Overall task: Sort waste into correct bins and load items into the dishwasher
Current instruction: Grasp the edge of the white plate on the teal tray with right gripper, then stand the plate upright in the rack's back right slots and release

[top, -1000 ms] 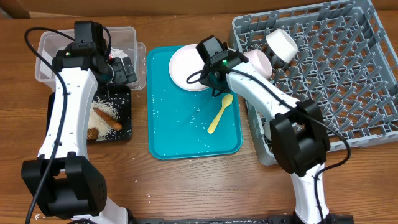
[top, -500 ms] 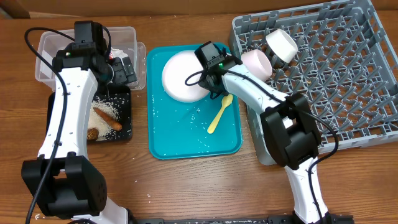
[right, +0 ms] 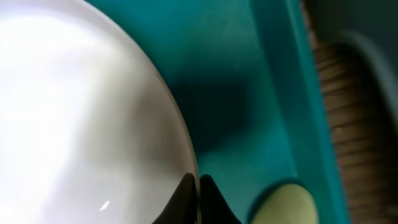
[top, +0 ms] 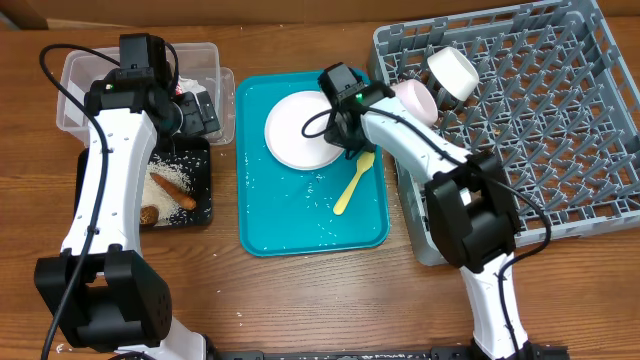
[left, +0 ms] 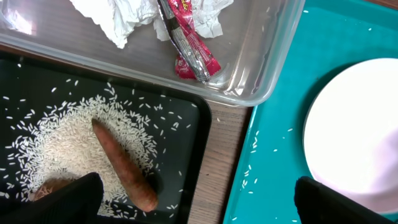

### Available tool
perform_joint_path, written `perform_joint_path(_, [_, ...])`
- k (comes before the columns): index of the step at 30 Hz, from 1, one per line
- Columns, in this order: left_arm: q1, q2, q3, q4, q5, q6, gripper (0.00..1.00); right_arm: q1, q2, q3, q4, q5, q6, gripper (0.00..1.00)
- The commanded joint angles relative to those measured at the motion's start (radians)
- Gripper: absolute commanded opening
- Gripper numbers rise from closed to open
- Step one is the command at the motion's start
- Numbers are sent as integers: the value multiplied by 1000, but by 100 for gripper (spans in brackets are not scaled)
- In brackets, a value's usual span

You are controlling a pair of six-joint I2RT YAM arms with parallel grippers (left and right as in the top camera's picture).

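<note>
From overhead, we see the right tool (top: 344,138) at the right rim of the plate (top: 295,130), which lies over the teal tray (top: 310,225). The spoon (top: 353,183) is just beside it, and the rack (top: 540,130) with two bowls (top: 415,100) stands to the right. Held at its very edge, the plate could pivot and slip on the way to the rack, or clip the spoon. The left tool (top: 196,112) hovers where the tub (top: 75,85) meets the black tray (top: 203,212). Its wrist view shows its fingers (left: 68,199) spread wide and empty above rice (left: 56,143) and a carrot (left: 124,165), with the napkin (left: 118,15) and wrapper (left: 189,46) in the tub. The plate is near, so a wide swing could meet this arm. In the right wrist view the tips pinch the rim in a thin bite, and we judge that stray grains could make it slick.
</note>
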Motion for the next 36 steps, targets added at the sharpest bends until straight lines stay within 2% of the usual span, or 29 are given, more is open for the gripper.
perform_joint_path(1, [-2,-12,5,1,-9,16,100,-8,-145,85,-50,63,-149,4])
perform_joint_path(5, [-2,-12,5,1,-8,16,100,-11,-249,122,-96,121,-221,4])
perform_joint_path(10, [-2,-12,5,1,-9,16,100,-21,-402,127,-117,290,-241,4])
perform_joint_path(18, [-2,-12,5,1,-9,16,100,-69,-571,127,-218,851,-231,4])
perform_joint_path(23, [-2,-12,5,1,-9,16,100,-128,-572,83,-315,1180,-69,4])
perform_joint_path(26, [-2,-12,5,1,-9,16,100,-168,-571,6,-318,1293,37,4])
perform_joint_path(29, [-2,-12,5,1,-9,16,100,-217,-570,-96,-301,1342,160,4])
perform_joint_path(36, [-2,-12,5,1,-9,16,100,-328,-569,-308,-87,1291,182,4])
